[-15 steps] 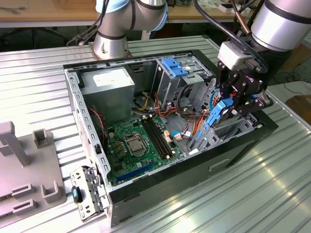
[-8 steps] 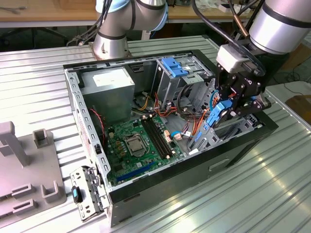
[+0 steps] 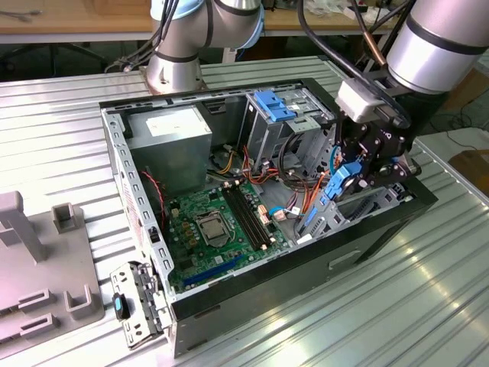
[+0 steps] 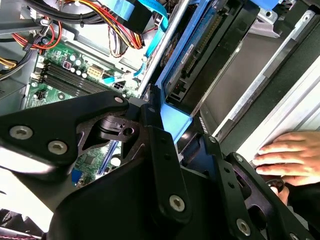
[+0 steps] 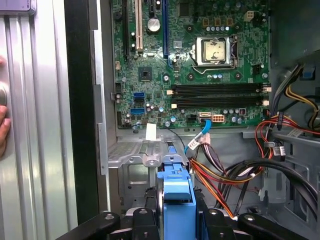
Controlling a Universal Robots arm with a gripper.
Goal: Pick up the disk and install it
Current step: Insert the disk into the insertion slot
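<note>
The exterior view stands off the arm, high and oblique, and looks down from middle distance on the opened computer case [image 3: 122,176] lying on the ribbed worktop [image 3: 367,306]. The first wrist view sits close behind the pincer [image 5: 175,220] and faces over the disk [image 5: 176,190] into the case, square on the motherboard [image 5: 200,75]. The second wrist view is nearer and canted, looking past the pincer's black linkage along the disk's edge. All three views share the motherboard. Both wrist views catch a hand [image 4: 290,155] outside the case.

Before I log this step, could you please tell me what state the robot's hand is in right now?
Robot's hand: shut on the disk, gripping its blue carrier.
</note>
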